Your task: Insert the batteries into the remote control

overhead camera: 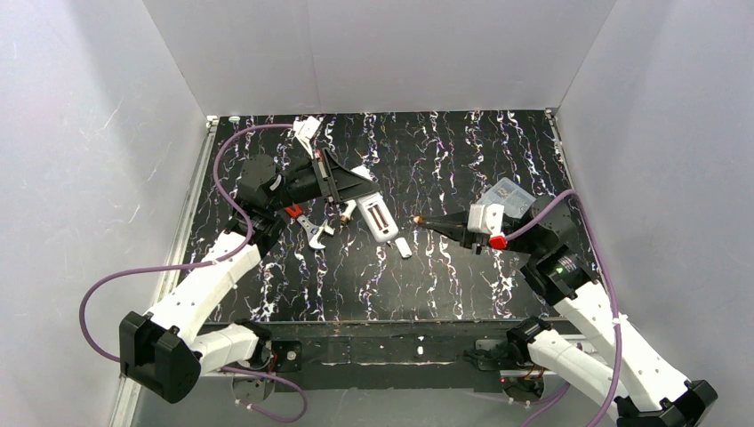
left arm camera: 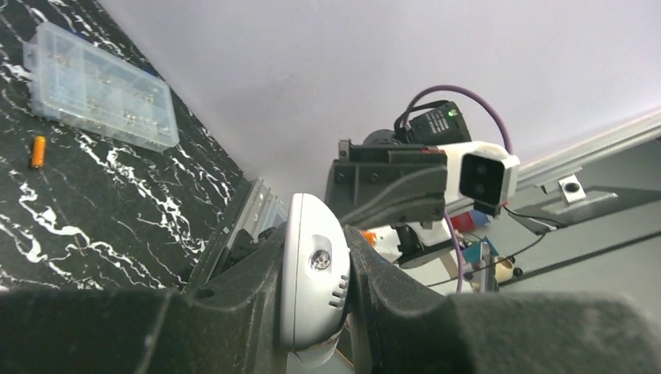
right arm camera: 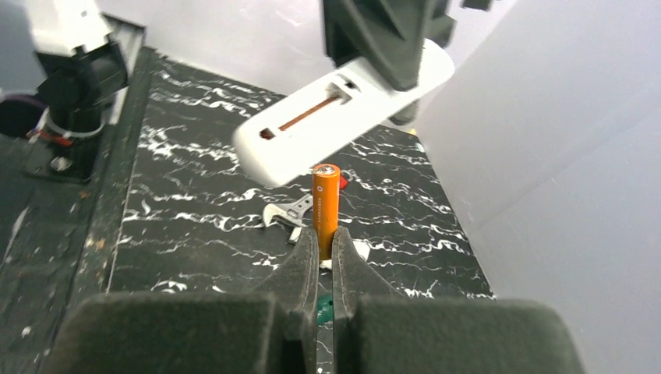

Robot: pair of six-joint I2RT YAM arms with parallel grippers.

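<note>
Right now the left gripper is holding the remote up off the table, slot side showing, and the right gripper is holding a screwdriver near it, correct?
Not quite: the right gripper is shut on an orange battery, not a screwdriver. The right wrist view shows it standing upright in the grip. The rest stands: the left gripper holds the remote off the table, slot side showing.
</note>
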